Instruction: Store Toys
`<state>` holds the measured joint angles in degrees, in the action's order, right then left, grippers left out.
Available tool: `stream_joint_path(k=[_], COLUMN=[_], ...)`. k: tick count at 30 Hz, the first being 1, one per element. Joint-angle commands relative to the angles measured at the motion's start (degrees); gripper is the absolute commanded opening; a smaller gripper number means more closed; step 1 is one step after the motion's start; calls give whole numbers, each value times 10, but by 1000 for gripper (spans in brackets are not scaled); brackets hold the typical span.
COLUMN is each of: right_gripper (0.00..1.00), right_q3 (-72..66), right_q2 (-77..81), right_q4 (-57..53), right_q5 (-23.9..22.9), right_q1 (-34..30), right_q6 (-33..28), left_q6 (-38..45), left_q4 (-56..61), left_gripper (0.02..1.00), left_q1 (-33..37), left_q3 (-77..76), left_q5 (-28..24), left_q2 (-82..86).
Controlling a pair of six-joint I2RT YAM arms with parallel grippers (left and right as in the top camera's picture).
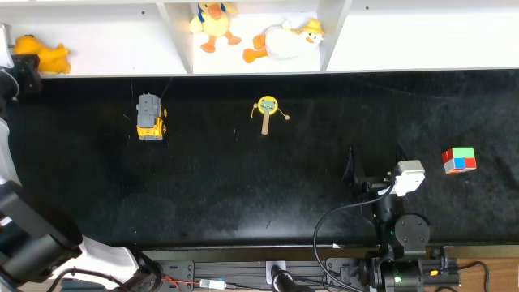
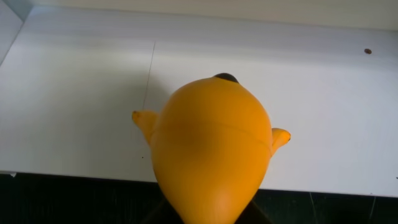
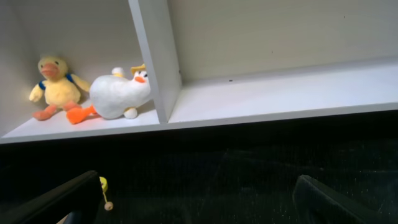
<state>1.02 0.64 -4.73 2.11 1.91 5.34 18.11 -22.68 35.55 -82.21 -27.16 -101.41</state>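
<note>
An orange duck toy (image 1: 45, 55) lies in the left compartment of the white shelf (image 1: 422, 40). My left gripper (image 1: 20, 75) is at that compartment's front edge, shut on the toy. In the left wrist view the orange duck toy (image 2: 211, 155) sits close up over the shelf floor (image 2: 74, 112). A yellow toy truck (image 1: 149, 117), a green rattle drum (image 1: 267, 109) and a colour cube (image 1: 458, 160) lie on the black table. My right gripper (image 1: 361, 174) stands open and holds nothing, left of the cube. Its fingers (image 3: 56, 199) frame the shelf ahead.
A yellow duck plush (image 1: 214, 23) and a white duck plush (image 1: 284, 40) sit in the middle compartment, also the yellow duck plush (image 3: 55, 87) and white duck plush (image 3: 118, 94) in the right wrist view. A divider wall (image 3: 155, 62) separates it from the right compartment.
</note>
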Motion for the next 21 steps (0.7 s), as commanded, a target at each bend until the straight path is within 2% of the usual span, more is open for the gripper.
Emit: stream_joint_path(k=[1, 21], right_gripper=[996, 996], right_q3=[-7, -7], right_q2=[-4, -4], right_q4=[3, 3], right_q5=[-2, -2], right_q1=[-1, -1], right_q6=[2, 2], left_q6=[-6, -7], left_q4=[-2, 10], left_gripper=[38, 36], left_q1=[-1, -1], left_q3=[-12, -12], left_q5=[1, 24], left_q2=[-12, -12])
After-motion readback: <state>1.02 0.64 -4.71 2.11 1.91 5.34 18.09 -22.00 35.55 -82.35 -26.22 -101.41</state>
